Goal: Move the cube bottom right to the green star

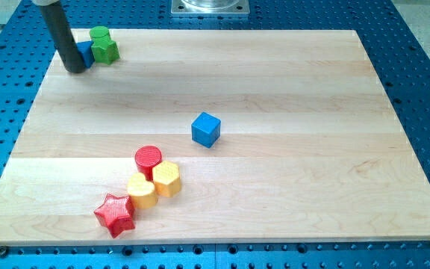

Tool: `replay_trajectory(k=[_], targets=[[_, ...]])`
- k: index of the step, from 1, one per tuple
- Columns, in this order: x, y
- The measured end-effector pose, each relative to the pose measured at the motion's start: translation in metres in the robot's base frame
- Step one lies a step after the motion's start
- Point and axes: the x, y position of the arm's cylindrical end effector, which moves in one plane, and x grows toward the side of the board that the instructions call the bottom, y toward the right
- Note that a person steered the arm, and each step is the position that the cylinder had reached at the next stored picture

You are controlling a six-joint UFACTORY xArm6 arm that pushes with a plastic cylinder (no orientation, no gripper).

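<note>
**Rod moving at the upper left, blue cube alone mid-table**

I have my tip (74, 69) down on the pale wooden table (290, 90) in the upper left of the frame. My tool is only a straight dark rod, so nothing on it spreads, presses together or pinches; it holds nothing. The rod comes in from the frame's top edge and leans slightly, its lower end against a small blue block (86, 53) whose shape I cannot make out, since the rod covers most of it. Touching that block on its right side is the green star-shaped block (108, 51), and a second green block (99, 34) sits just behind the star, towards the frame's top; its shape is unclear to me.

The blue cube (206, 129) stands by itself near the middle of the table, slightly left of centre, well apart from my tip and from the green star. It sits turned, with one corner towards the frame's bottom.

Lower left of centre lies a tight cluster: a red cylinder (148, 158) at the top, a yellow hexagonal block (166, 178) just below and right of it, another yellow block (141, 190) touching that one on its left, and a red star-shaped block (115, 214) at the lower left end of the group.

Around the table I see a blue perforated base plate (6, 112).
</note>
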Motion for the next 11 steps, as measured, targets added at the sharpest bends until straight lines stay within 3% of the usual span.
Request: replay_trajectory(k=[1, 3, 4, 5, 6, 7, 8, 9, 10, 11], targets=[[0.078, 0.027], [0.096, 0.286], [0.160, 0.297], [0.178, 0.179], [0.125, 0.091], [0.158, 0.069], [0.194, 0.137], [0.171, 0.204], [0.145, 0.207], [0.089, 0.185]])
